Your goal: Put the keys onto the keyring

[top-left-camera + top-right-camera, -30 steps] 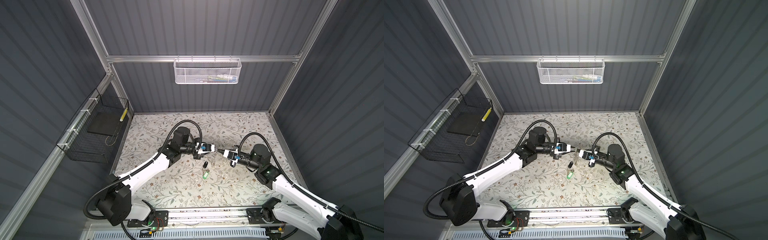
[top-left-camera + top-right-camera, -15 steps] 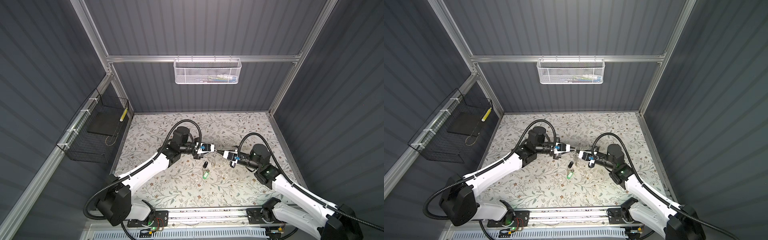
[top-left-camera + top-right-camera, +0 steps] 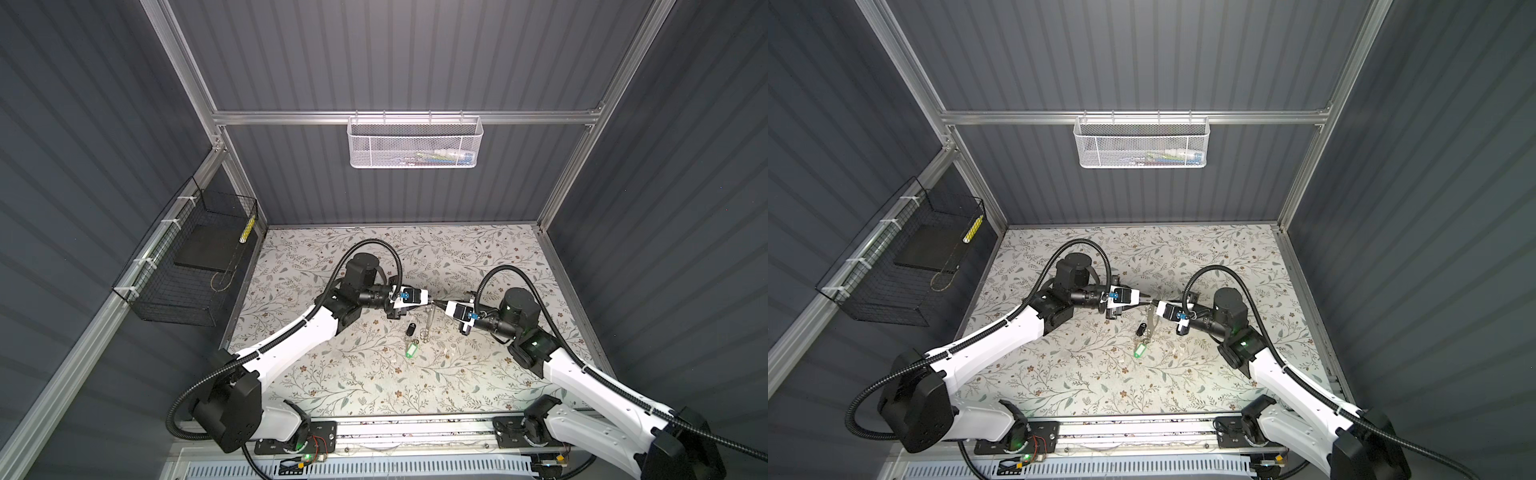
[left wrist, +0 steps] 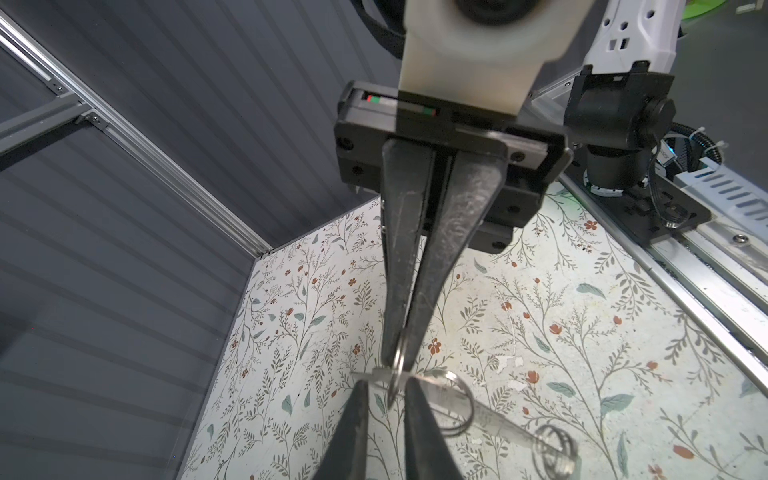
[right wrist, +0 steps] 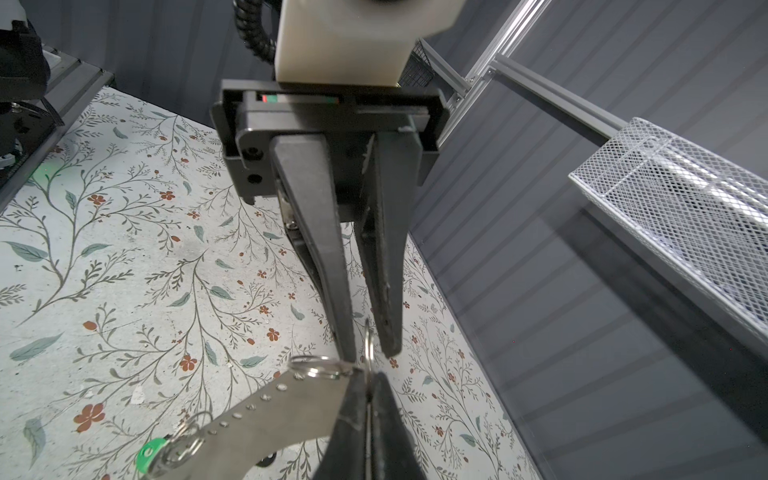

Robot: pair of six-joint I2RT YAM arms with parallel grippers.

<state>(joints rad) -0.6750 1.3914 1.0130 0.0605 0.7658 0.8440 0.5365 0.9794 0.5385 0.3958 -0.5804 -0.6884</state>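
Both grippers meet tip to tip above the middle of the floral table. My right gripper (image 5: pixel 368 376) is shut on a split ring at the upper end of the keyring (image 5: pixel 270 411), a flat grey plate with a row of studs. The plate slopes down toward the table in both top views (image 3: pixel 429 319) (image 3: pixel 1150 320). My left gripper (image 4: pixel 387 386) stands slightly open, its tips on either side of that ring. The black-headed key (image 3: pixel 411 329) and the green tag (image 3: pixel 412 348) lie on the table under the plate's lower end. Loose rings (image 4: pixel 555 451) hang at that end.
A white mesh basket (image 3: pixel 415 143) hangs on the back wall. A black wire basket (image 3: pixel 187 266) holding a dark slab hangs on the left wall. A metal rail (image 3: pixel 415 432) with the arm bases runs along the table's front edge.
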